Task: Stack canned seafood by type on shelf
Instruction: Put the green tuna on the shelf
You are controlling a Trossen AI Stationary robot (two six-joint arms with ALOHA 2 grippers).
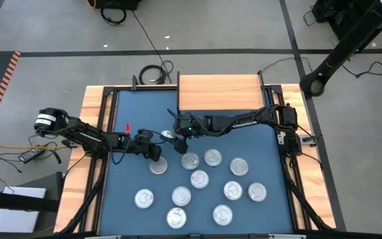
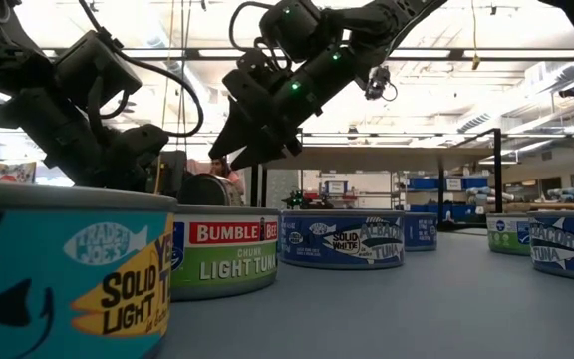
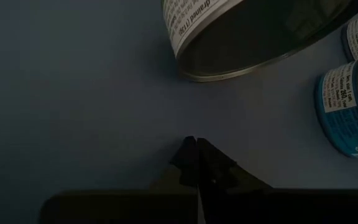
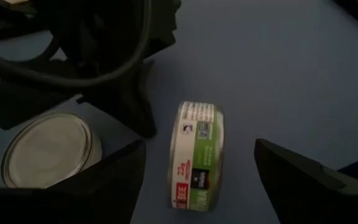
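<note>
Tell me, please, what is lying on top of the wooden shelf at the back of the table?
The shelf shows only bare wood from above; no can sits on it. The cans lie on the blue table. Beneath the board is hidden.

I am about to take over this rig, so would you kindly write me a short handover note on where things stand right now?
Left hand: shut, holding nothing, low over the blue table by the left-most cans.
Right hand: open, fingers either side of a green-labelled can standing on its edge near the table's middle; not gripped.
Cans: about eleven others lie flat on the table, such as the one right of centre.
Shelf: at the far edge, nothing on it.
Done: no can shelved.
Left: grasp the tipped can, then sort and stack all by type.
</note>
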